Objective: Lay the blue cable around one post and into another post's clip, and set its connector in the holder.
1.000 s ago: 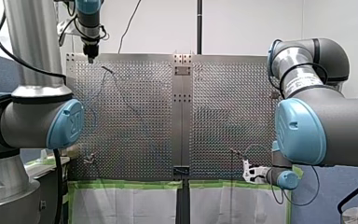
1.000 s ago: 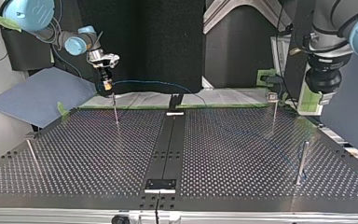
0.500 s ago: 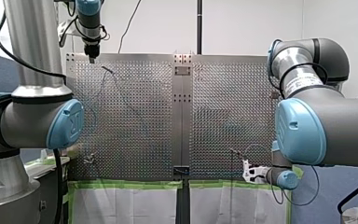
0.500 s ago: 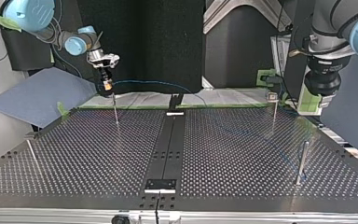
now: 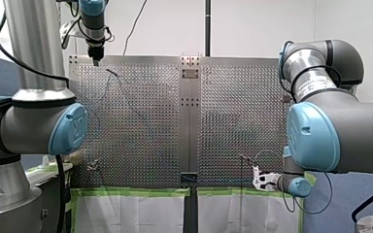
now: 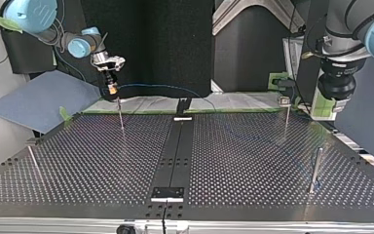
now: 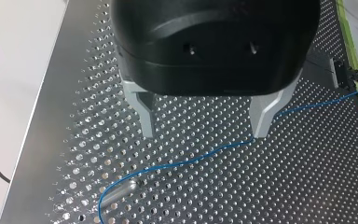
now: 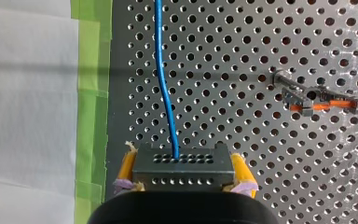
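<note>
My right gripper (image 8: 182, 184) is shut, its yellow pads (image 8: 127, 165) clamped on the grey connector block (image 8: 182, 165). The blue cable (image 8: 165, 84) runs straight out of the block, over the board. A post with an orange clip (image 8: 324, 103) stands off to one side, ahead of the block. In the top view my right gripper (image 6: 111, 89) hangs over the thin post (image 6: 121, 114) at the back left, with the cable (image 6: 160, 87) trailing toward the black holder (image 6: 182, 105). My left gripper (image 7: 205, 128) hovers open above the cable (image 7: 214, 150), which bends around a lying-looking post (image 7: 121, 191).
Further posts stand at the top view's right (image 6: 314, 168), back right (image 6: 286, 117) and left (image 6: 33, 161). A second bracket (image 6: 167, 193) sits on the centre strip near the front. Green tape and white sheet (image 8: 28, 93) border the board. A grey-blue panel (image 6: 39, 100) leans at the left.
My left gripper has sunk very slightly in the top view. My right gripper has hardly moved and still holds the connector.
</note>
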Controlling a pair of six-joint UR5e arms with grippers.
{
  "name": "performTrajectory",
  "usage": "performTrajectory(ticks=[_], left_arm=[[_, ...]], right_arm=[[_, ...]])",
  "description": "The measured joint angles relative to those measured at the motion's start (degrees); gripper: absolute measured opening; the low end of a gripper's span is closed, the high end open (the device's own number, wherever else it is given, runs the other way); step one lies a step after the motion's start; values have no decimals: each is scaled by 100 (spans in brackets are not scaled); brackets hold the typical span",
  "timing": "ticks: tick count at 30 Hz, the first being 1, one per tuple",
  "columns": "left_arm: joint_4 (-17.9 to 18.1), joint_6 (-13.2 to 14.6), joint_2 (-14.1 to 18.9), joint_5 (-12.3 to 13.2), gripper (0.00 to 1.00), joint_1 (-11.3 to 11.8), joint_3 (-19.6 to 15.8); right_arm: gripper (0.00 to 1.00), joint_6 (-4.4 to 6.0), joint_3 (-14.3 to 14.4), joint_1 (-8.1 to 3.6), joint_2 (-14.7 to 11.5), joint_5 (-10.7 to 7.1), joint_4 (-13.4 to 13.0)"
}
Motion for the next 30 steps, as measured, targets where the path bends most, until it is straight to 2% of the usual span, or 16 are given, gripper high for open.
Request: performTrajectory(ticks=[20,25,30], left_arm=[[11,0,8,9,100,-5,0],[170,-79,143,184,100,-23,-31],[418,-314,388,437,100,-130,-237]], right_arm=[[0,-7,1,2,-2,1,9],[0,-15,2,2,-3,5,25],[0,-5,0,3,-4,0,26]])
